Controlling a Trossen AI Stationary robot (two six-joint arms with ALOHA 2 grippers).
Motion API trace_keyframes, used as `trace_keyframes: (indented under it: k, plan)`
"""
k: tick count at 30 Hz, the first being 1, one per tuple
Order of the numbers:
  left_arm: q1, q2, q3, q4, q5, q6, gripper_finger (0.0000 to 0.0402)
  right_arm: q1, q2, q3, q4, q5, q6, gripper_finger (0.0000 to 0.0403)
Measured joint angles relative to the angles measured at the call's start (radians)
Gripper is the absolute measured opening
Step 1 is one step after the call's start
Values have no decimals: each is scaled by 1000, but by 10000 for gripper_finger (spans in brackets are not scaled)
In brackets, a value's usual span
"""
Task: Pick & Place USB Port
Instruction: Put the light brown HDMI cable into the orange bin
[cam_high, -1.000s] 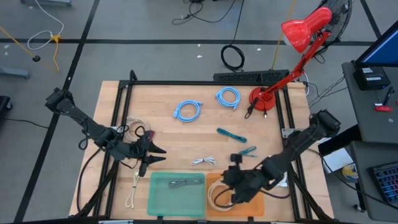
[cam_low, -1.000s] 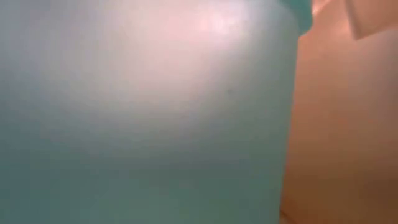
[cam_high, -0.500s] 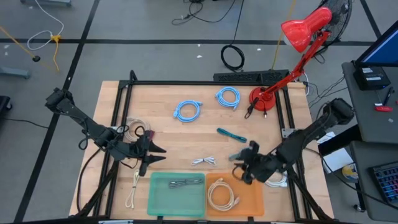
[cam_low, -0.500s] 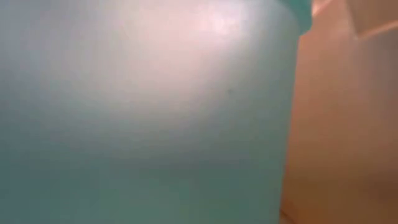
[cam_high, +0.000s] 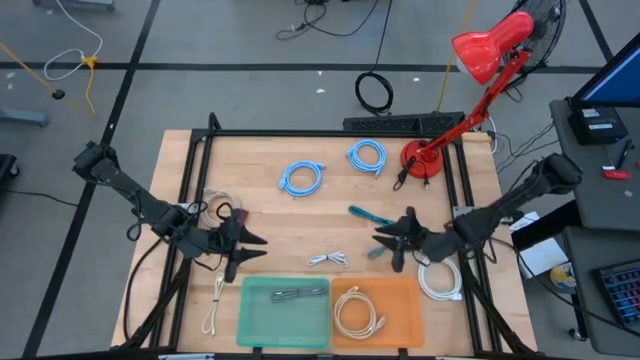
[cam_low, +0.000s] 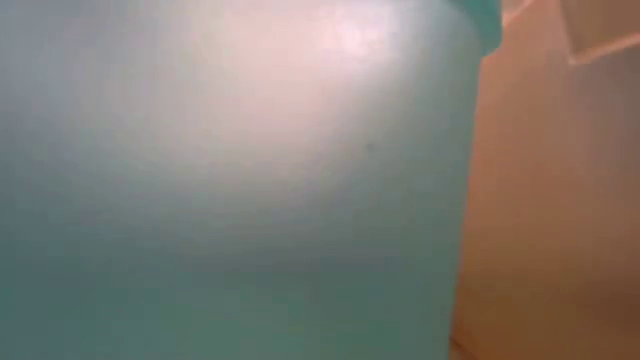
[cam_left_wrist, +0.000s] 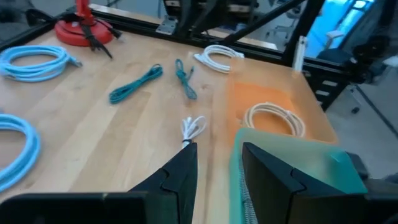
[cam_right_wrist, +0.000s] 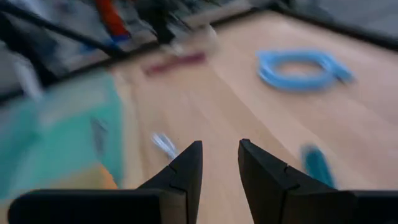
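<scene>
Right end effector (cam_high: 392, 243): fingers spread, nothing between them. Positioned over the bare wooden worktop (cam_high: 260, 170), just beside the short teal cable bundle (cam_high: 376, 252).

Change, right arm: one second ago this end effector was well above the orange plastic tray (cam_high: 400, 295). It has since drawn back toward the worktop centre. The cream coiled cable (cam_high: 358, 314) now lies uncovered in that tray.

Meaning for the task: judged a completed placement, with the arm moving to the next pick. The short teal cable bundle is the nearest candidate.

Left end effector (cam_high: 240, 249): fingers parted, empty. Position unchanged across the interval, near the left frame rail, just above the green plastic tray (cam_high: 250, 320).

Green plastic tray contents: one thin grey cable (cam_high: 298, 293).

Items remaining on worktop: long teal cable (cam_high: 371, 216); small white cable bundle (cam_high: 327, 259) between the two end effectors; two light-blue cable coils (cam_high: 301, 177); white cable coil (cam_high: 438, 279) beside the orange tray; cream cable strand (cam_high: 216, 303) at the left edge.

Other fixtures: red desk lamp (cam_high: 470, 70), base at the rear right corner.

Low view: blocked by the tray walls; no usable information.

Next move requirement: lower onto the teal bundle with fingers astride it before closing.
</scene>
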Motion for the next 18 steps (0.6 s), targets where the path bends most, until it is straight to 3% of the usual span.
trace_keyframes:
  k: [3,6,9,14,18]
  plan:
    - [2,0,0,-16,-44,-21,129,-65,35,-13,184,-144,-106,93]
    - [19,-4,1,-121,-127,-128,129,-99,67,-14,261,-217,-134,93]
    - [66,-5,1,-316,-169,-337,129,-111,97,-14,264,-227,-136,93]
    - [156,-4,1,-688,-150,-751,129,-111,157,-14,277,-226,-104,93]
    - [184,-4,1,-825,-169,-815,129,-107,217,-14,328,-227,-102,93]
